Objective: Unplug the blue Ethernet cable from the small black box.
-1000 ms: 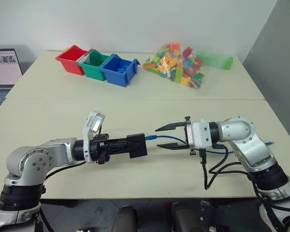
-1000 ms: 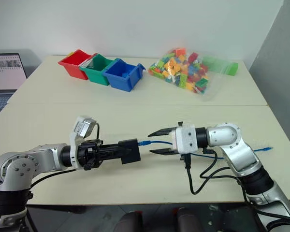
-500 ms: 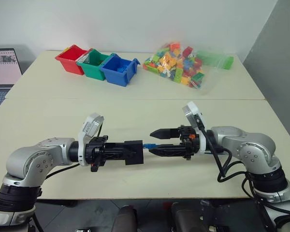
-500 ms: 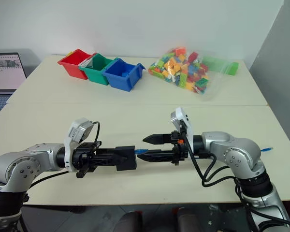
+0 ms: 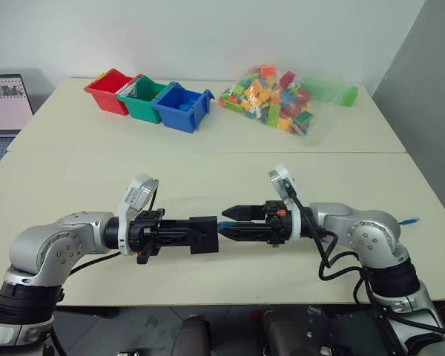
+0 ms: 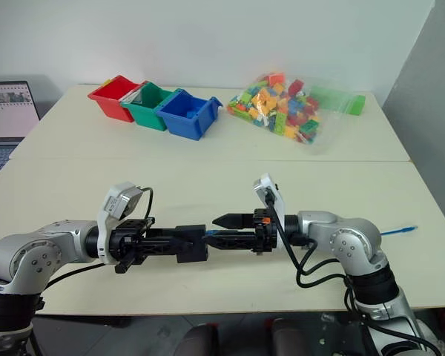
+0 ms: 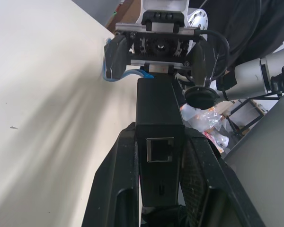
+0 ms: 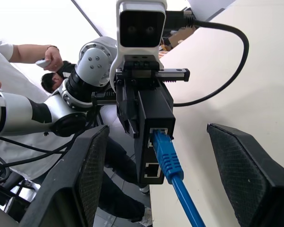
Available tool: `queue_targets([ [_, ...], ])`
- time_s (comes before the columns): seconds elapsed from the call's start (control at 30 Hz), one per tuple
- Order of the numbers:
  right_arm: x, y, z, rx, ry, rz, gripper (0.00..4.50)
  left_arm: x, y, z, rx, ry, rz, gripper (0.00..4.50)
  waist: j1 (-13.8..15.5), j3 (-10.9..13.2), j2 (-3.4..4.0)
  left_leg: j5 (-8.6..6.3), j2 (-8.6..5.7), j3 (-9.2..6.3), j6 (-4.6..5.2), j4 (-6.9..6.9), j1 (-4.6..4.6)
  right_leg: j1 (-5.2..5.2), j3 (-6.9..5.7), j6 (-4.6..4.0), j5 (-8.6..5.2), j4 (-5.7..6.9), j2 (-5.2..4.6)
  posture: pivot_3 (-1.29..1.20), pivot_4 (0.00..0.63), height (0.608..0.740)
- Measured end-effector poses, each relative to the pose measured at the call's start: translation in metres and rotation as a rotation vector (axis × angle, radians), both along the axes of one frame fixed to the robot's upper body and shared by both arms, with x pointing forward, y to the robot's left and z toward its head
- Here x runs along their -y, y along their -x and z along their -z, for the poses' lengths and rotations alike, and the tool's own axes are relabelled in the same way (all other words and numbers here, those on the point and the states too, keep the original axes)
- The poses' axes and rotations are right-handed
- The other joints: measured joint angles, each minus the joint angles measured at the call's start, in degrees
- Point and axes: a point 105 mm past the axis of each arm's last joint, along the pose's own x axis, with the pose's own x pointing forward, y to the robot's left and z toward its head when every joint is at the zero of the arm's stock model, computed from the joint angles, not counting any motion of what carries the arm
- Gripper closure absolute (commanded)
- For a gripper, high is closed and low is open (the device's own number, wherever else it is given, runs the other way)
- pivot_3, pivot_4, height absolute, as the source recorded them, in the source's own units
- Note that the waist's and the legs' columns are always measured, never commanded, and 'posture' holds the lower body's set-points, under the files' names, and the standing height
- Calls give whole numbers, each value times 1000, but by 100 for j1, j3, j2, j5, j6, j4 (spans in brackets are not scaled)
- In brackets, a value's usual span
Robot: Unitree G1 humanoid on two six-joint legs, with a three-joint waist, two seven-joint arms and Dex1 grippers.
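My left fingers [image 5: 200, 234] are clamped on the small black box [image 8: 154, 128], holding it level above the counter [image 5: 208, 170] so its port faces my right fingers [image 5: 230, 221], which stand apart around the still-plugged blue Ethernet cable [image 8: 168, 158], gripping nothing.

You see the blue Ethernet cable [image 8: 170, 163] plugged into the small black box [image 8: 154, 130], which the left gripper [image 8: 132, 106] clamps; the right gripper's fingers [image 8: 85, 179] stand apart on either side.
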Motion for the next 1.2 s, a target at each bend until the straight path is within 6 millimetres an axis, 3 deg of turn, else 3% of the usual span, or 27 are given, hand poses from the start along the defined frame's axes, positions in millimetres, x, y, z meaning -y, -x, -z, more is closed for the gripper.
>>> queue_targets([
  [0.37, 0, -2, 3, -3, 11, 5, 1000, 0, -1, 0, 0, -4, -7, 3706, -18, 0, 0, 0, 0, 0, 0, -1, -1, 0, 0, 0, 0, -1, 0, 0, 150, 740],
  [0.5, 0, -2, 4, -1, 18, 6, 1644, 1, -2, 1, 0, -3, -15, 3706, -20, 0, 0, 0, 0, 0, 0, -1, -1, 0, 0, 1, 0, -2, 0, 0, 150, 740],
  [0.8, 0, -1, 9, 5, 48, -8, 3773, 2, -2, 1, 3, -5, -17, 3706, -31, 0, 0, 0, 0, 0, 0, -2, -1, -1, 0, 1, 0, -3, 0, 0, 150, 740],
  [0.93, 0, 1, 9, -4, 42, -27, 4465, 3, -2, 1, 5, -11, -22, 3707, -34, 0, 0, 0, 0, -1, 0, -2, -2, -1, 0, 1, 0, -3, 0, 0, 150, 740],
  [1.2, 3, 5, 7, -27, 50, -68, 4468, 6, 2, -1, 17, -15, 8, 3707, -40, 0, 0, 0, 0, -1, 0, -2, -2, -1, 0, 1, -1, -5, 0, 0, 150, 740],
])
